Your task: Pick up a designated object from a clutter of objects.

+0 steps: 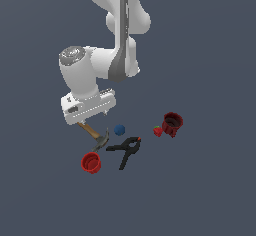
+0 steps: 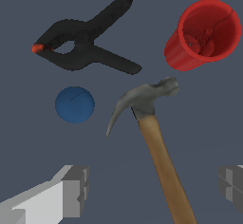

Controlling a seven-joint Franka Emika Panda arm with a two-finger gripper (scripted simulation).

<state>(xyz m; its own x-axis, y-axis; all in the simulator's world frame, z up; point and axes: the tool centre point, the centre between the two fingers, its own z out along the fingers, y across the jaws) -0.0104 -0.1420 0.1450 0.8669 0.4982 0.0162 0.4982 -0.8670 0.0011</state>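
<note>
The claw hammer (image 2: pixel 163 166) has a light brown wooden handle and a dark grey head (image 2: pixel 142 99). It lies on the floor among the clutter. In the exterior view the hammer (image 1: pixel 95 134) runs out from under my gripper (image 1: pixel 89 111) toward the red cup (image 1: pixel 91 162). In the wrist view my gripper (image 2: pixel 152 185) is open and empty. Its two grey fingers (image 2: pixel 73 190) stand apart on either side of the handle and do not touch it. The black spring clamp (image 2: pixel 85 47) and the small blue ball (image 2: pixel 74 104) lie beyond the hammer head.
The red cup (image 2: pixel 204 33) lies tipped close to the hammer head. The clamp (image 1: pixel 125 150) and the ball (image 1: pixel 119 129) lie at the exterior view's right of the hammer. A dark red mug (image 1: pixel 172 123) and a tiny strawberry (image 1: pixel 158 130) sit further right.
</note>
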